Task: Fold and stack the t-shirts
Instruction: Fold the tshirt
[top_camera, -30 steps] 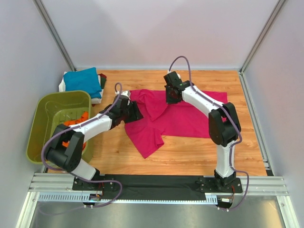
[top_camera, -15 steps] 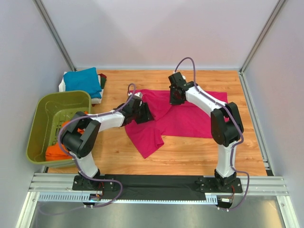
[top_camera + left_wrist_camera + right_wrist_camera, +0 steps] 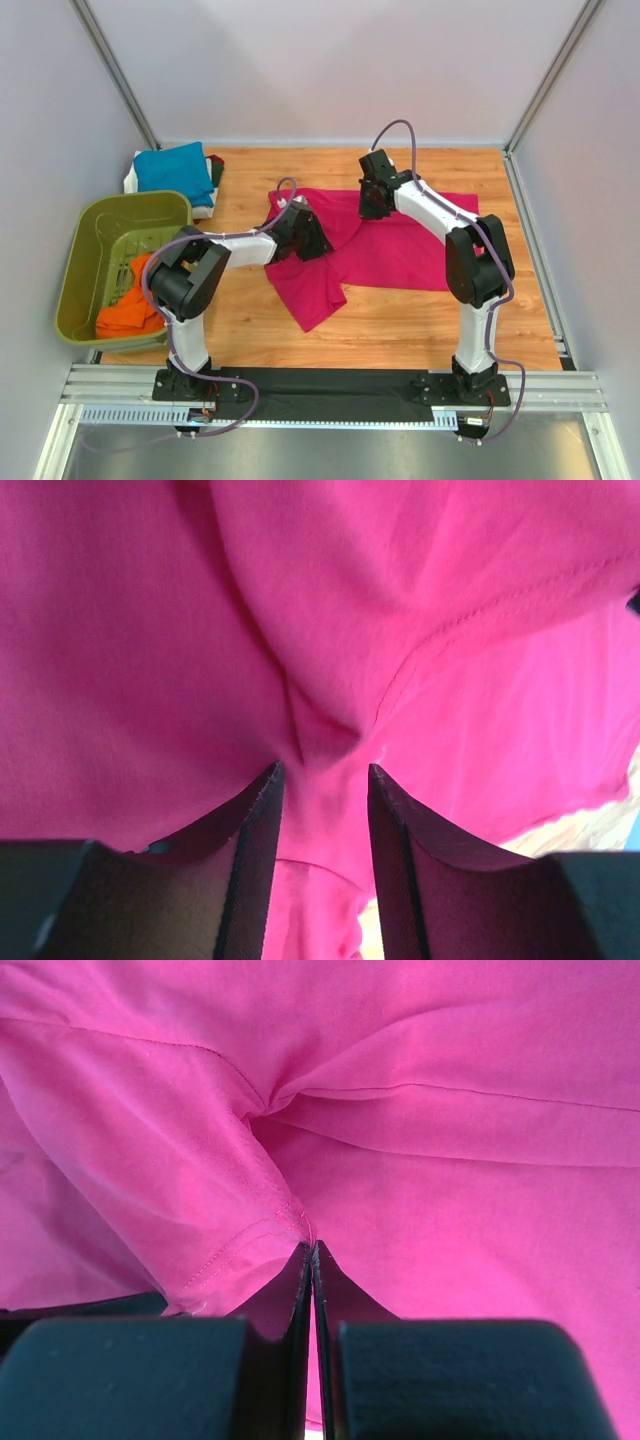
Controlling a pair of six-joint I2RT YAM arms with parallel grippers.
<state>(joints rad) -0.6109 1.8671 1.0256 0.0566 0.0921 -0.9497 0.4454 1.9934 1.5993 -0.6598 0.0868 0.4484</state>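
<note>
Toward the table (image 3: 420, 320) centre, the left pincer (image 3: 322, 770) had been brought astride a magenta t-shirt (image 3: 410, 250) fold, narrowed but unclosed; the right pincer (image 3: 312, 1248) was clamped on its hem, so folding awaited that second grip.

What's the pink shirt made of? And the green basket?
The magenta-pink t-shirt looks like soft, matte knit cloth, maybe cotton: it wrinkles, drapes and shows stitched hems. The olive-green basket looks like hard, smooth plastic: stiff moulded walls with a slight sheen.

Spread t-shirt (image 3: 400, 250) at table (image 3: 400, 320) centre, basket (image 3: 110, 232) left, folded t-shirts (image 3: 172, 168) behind basket.
</note>
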